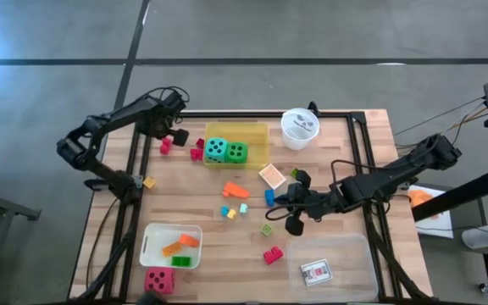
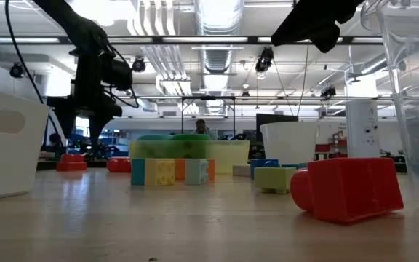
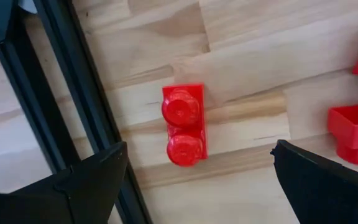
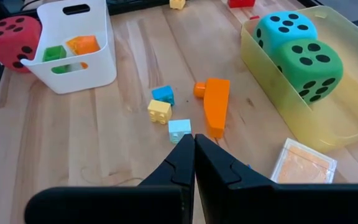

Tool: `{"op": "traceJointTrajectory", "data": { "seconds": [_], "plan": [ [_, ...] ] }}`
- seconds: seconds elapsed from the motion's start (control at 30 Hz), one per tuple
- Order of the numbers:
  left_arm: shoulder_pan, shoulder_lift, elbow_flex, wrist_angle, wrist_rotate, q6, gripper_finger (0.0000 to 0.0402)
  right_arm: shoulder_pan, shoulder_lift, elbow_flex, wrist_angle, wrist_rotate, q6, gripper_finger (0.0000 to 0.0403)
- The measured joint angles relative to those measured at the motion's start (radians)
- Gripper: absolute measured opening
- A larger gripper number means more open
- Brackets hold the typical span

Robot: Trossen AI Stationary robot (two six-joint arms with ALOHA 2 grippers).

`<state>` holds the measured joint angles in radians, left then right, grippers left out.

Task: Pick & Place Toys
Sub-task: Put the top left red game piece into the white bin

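Left end effector [image 3: 194, 180] spread wide, hovering over a red block [image 3: 184, 124]: smooth plastic, two round studs, lying flat on the wood-plank surface [image 3: 253, 37] between the two dark fingers, untouched. More red blocks [image 3: 353, 130] sit just beside one finger, hollow square undersides showing. A black metal frame rail [image 3: 73, 93] runs along the other side.

Right end effector [image 4: 194, 149] pressed together, pinching nothing, fingers tapering to a point. Just ahead of the tip: a pale blue cube [image 4: 179, 130], a yellow cube [image 4: 159, 111], a blue cube [image 4: 163, 94], all small studded plastic. An orange wedge [image 4: 215, 104] with a round stud lies near, slightly farther. Beside the fingers is a clear square piece with an orange tint [image 4: 304, 163].

Beyond that, a translucent yellow tray [image 4: 303, 118] holds a teal die [image 4: 284, 28] and a green die [image 4: 311, 65], soft-looking cubes with black dots, touching each other. A white slotted bin [image 4: 73, 59] holds green and orange blocks; a red die [image 4: 11, 34] rests against its outside.

In the high view, a clear tray [image 1: 333, 267] holds a card [image 1: 316, 271]; a red block [image 1: 272, 255] lies near it. A round white cup [image 1: 300, 127] stands at the surface's far edge.
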<state>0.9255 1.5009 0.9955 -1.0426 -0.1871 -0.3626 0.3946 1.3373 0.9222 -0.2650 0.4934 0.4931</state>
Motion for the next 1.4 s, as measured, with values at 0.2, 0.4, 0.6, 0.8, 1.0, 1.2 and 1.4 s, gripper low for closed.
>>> {"op": "traceJointTrajectory", "data": {
  "seconds": [0.2,0.4,0.6,0.8,1.0,1.2,1.4],
  "plan": [
    [0.021,0.000,-0.061,0.062,0.074,0.000,0.0385,0.000,0.000,0.000,-0.009,-0.005,0.002,0.0009],
    [0.028,0.001,-0.102,0.074,0.060,-0.032,0.0385,0.000,0.000,0.000,-0.008,-0.005,0.004,0.0009],
    [0.033,0.002,-0.104,0.098,0.053,-0.061,0.0385,0.000,0.000,0.000,-0.008,-0.005,0.025,0.0009],
    [0.033,0.002,-0.110,0.097,0.057,-0.062,0.0368,0.000,0.000,0.000,-0.008,-0.005,0.027,0.0009],
    [0.033,0.003,-0.119,0.066,0.091,-0.058,0.0328,0.000,0.000,0.000,-0.007,-0.005,0.027,0.0009],
    [0.033,0.003,-0.115,0.062,0.106,-0.029,0.0306,0.000,0.000,0.000,-0.006,-0.005,0.027,0.0009],
    [0.033,0.013,-0.117,0.063,0.106,-0.029,0.0304,0.000,0.000,0.000,-0.006,-0.007,0.027,0.0009]
  ]
}}
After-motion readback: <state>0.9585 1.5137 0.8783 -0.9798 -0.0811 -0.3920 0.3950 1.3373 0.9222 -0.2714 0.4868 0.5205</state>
